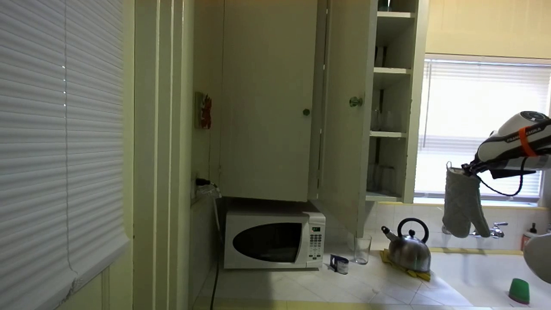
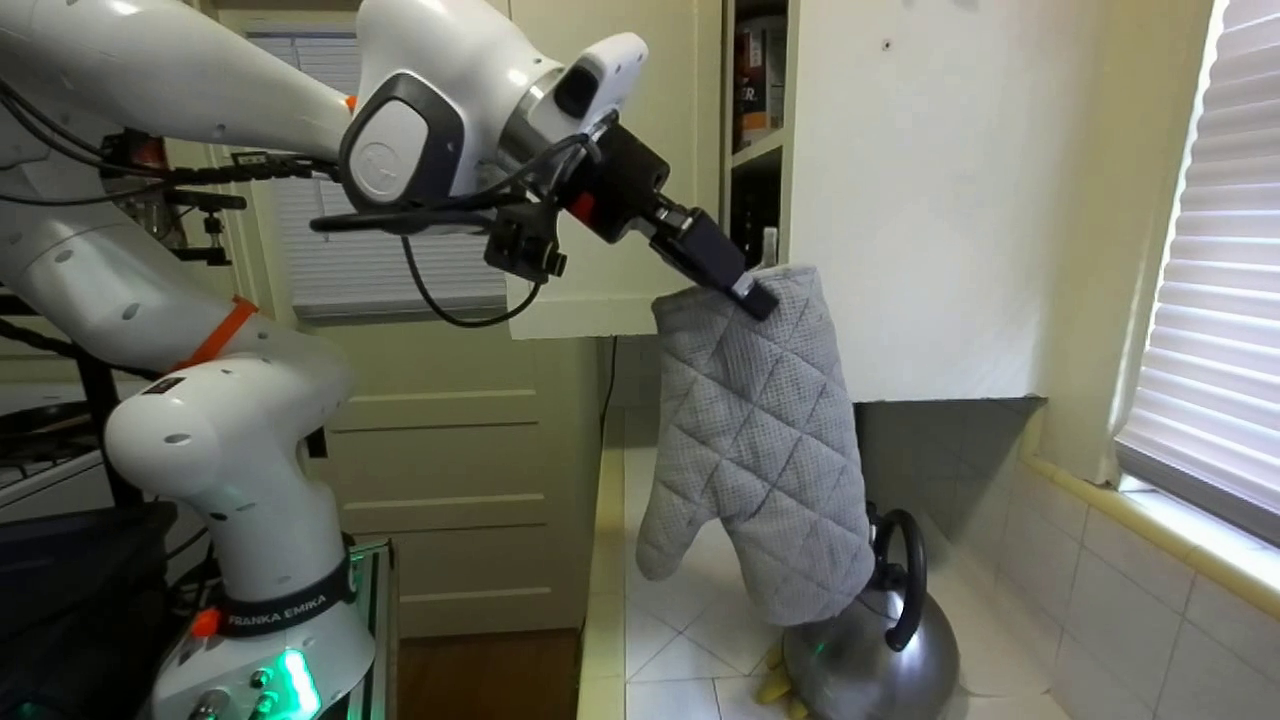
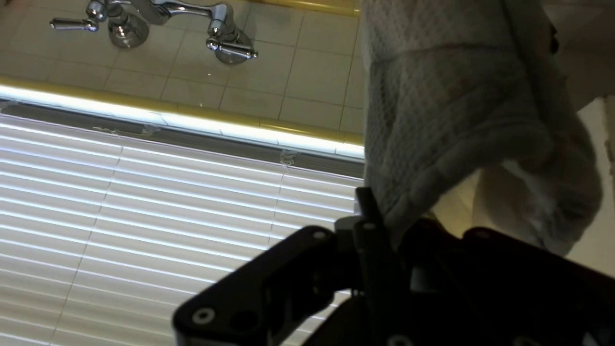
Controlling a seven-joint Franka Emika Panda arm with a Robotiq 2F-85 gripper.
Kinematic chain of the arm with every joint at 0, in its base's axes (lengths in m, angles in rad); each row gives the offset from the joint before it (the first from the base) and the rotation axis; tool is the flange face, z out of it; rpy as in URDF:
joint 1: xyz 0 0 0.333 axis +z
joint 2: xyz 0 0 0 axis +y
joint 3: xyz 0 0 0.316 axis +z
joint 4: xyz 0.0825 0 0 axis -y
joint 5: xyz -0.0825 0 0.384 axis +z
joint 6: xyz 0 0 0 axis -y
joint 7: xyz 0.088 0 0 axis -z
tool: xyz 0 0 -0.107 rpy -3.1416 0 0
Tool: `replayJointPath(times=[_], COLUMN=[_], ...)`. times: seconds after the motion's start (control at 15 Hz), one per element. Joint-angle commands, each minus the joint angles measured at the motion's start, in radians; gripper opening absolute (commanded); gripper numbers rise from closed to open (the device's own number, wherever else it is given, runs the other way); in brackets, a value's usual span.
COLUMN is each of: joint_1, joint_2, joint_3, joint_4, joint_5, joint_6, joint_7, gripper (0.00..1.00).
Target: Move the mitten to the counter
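The mitten (image 1: 461,202) is a pale grey quilted oven mitt. It hangs cuff up, thumb and rounded end down. My gripper (image 1: 467,168) is shut on its cuff edge and holds it in the air, near the window and faucet. In an exterior view the mitten (image 2: 755,430) hangs from the gripper tips (image 2: 757,298) and overlaps the kettle in the picture. In the wrist view the mitten (image 3: 447,86) runs up from the dark fingers (image 3: 384,216); one fingertip is hidden behind the cloth. The counter (image 1: 280,286) is pale tile, and it also shows below the mitten (image 2: 670,690).
A metal kettle (image 1: 409,254) stands on a yellow cloth (image 1: 419,274) on the counter. A glass (image 1: 362,252), a small dark item (image 1: 339,263) and a white microwave (image 1: 273,241) are further left. An open cabinet door (image 1: 344,129) hangs above. The sink holds a green sponge (image 1: 519,291).
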Motion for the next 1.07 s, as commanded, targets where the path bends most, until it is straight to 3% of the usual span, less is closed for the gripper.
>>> replayJointPath(times=[0.0,0.2,0.4,0.47,0.53,1.0], joint_1=[0.008,0.056,0.159,0.211,0.231,0.224], joint_2=[0.0,0.003,0.012,0.082,0.101,0.209], joint_3=[-0.008,-0.01,0.004,0.0,0.012,0.067], joint_4=[0.013,-0.029,-0.129,-0.061,-0.083,-0.083], joint_5=[-0.012,-0.001,0.021,0.037,0.035,0.017], joint_6=[-0.005,0.039,0.113,0.1,0.131,0.136], joint_7=[0.008,0.002,0.001,-0.003,0.001,0.029], gripper=[0.07,0.02,0.02,0.02,0.02,0.02])
